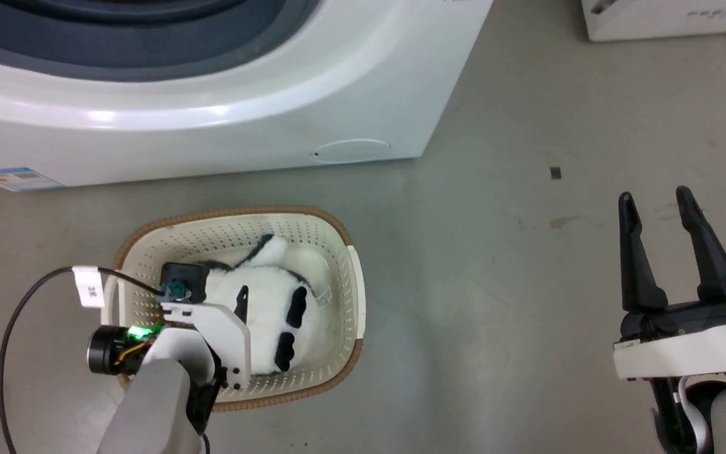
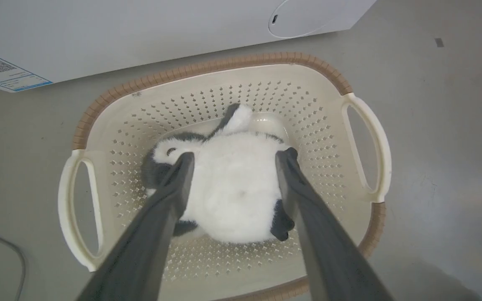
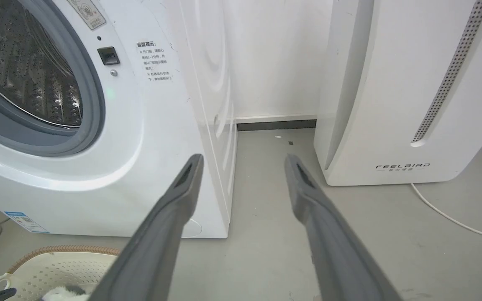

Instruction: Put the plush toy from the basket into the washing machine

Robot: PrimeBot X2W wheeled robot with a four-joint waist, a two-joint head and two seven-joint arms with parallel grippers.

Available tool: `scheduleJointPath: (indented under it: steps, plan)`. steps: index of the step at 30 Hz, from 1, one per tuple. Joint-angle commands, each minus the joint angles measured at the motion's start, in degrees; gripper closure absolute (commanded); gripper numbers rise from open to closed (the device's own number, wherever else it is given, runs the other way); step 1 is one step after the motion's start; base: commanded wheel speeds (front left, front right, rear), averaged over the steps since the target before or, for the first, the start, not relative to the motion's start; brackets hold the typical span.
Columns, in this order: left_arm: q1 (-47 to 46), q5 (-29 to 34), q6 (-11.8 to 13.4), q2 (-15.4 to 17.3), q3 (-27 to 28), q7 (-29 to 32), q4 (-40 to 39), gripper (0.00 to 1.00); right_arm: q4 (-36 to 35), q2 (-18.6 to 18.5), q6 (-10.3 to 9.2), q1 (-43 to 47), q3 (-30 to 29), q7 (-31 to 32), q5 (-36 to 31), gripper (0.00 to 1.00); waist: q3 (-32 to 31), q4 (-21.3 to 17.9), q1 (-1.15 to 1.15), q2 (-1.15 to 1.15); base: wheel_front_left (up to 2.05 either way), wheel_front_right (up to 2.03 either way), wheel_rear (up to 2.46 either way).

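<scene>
Fur is what I am about to close on: the plush toy (image 2: 237,196) lies on the bottom of the basket (image 2: 207,67), at the centre of the left wrist view, white body uppermost, black limbs at its lower edges. My left hand (image 2: 236,155) is still above the basket with its fingers apart, one on each side of the white body; the tips do not press the fur yet. My right hand (image 1: 654,200) hangs over the floor (image 1: 495,284) at the lower right of the head view, fingers apart and holding nothing, well apart from the basket. The basket stands on the floor just in front of the washing machine (image 1: 212,120), which spans the top of the head view; its steel drum (image 3: 27,75) shows through the porthole at the upper left of the right wrist view.

I judge the toy light, soft and squashy, and the pile will give a long way before the fingers bite. So I would take it across the thick middle of the body, where I am placed now, and close deep, not by a limb or an ear, which could let it swing and catch the rim on the way up
</scene>
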Motion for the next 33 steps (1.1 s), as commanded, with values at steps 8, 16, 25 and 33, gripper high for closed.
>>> scheduleJointPath:
  steps: [8, 16, 25, 33]
  plan:
    - [-5.6, -1.4, -0.5, 1.4, -1.4, 2.3, 5.5, 0.00, -1.9, 0.0, -0.03, -2.4, 0.0, -1.5, 1.6, 0.00, 5.5, -1.4, -0.01, 0.00, 0.00, 0.00, 0.00]
    - [-10.3, -2.0, -0.2, 2.5, -3.1, 3.9, 10.2, 0.00, -3.4, 0.0, -0.03, -3.9, -0.2, -2.4, 2.5, 0.00, 10.5, -2.2, -0.01, 0.00, 0.00, 0.00, 0.00]
    - [-15.0, -1.7, 1.1, 4.2, -5.9, 5.5, 15.5, 0.00, -5.1, 0.0, -0.04, -5.5, -0.4, -3.5, 4.0, 0.00, 16.2, -3.2, -0.01, 0.00, 0.00, 0.00, 0.00]
    - [-18.9, -3.0, 0.9, 4.6, -7.4, 6.5, 20.2, 0.00, -5.9, 0.0, -0.04, -7.0, -0.9, -4.4, 5.2, 0.00, 20.6, -3.8, -0.01, 0.00, 0.00, 0.00, 0.00]
